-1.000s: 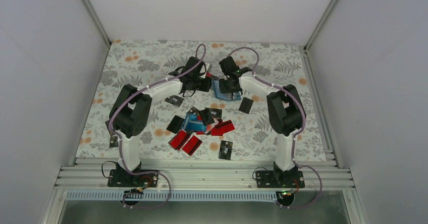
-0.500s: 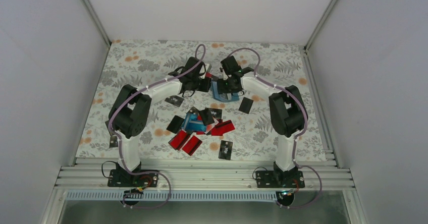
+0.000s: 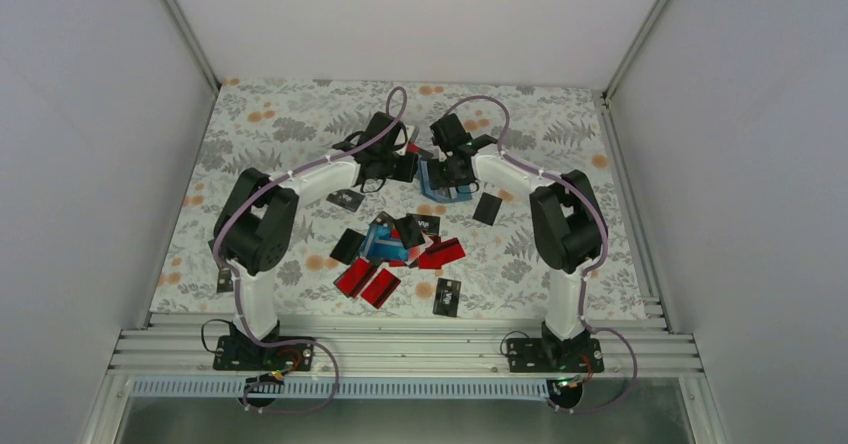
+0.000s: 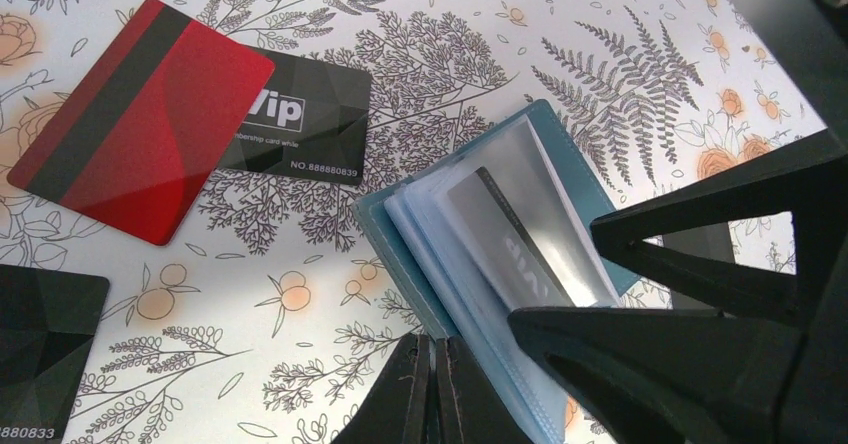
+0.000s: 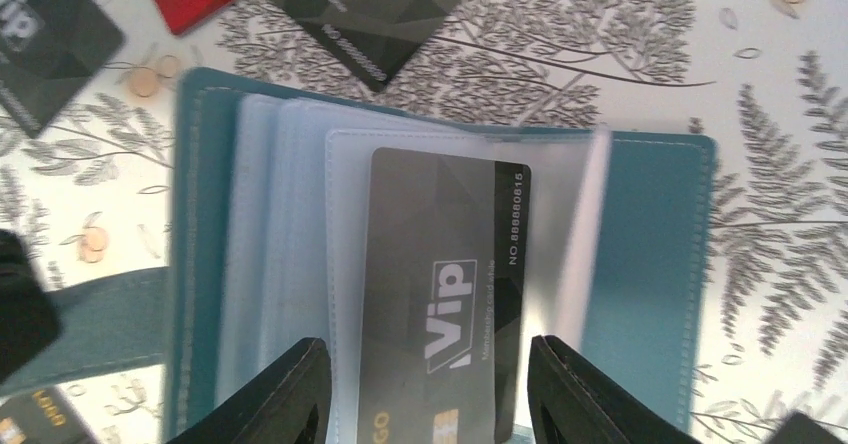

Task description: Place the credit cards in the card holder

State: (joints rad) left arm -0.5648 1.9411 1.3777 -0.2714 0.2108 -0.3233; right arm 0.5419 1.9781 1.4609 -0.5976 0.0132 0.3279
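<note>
The left claw (image 4: pixel 432 356) is squeezed shut, and the soft card holder (image 4: pixel 385 236) lies open just beside it. The right claw (image 5: pixel 425 364) stands half open astride a black card (image 5: pixel 440 254) in a clear sleeve (image 5: pixel 345 214). The card is probably light, stiff and slick, best pinched by its long edges.

Open card holder (image 5: pixel 650 264) far centre; one card (image 5: pixel 440 284) in its sleeve; loose cards (image 3: pixel 395 246) heaped nearer.

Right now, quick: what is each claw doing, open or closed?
Left gripper: shut; whether it pinches anything cannot be told.
Right gripper: open, astride the black card.
</note>
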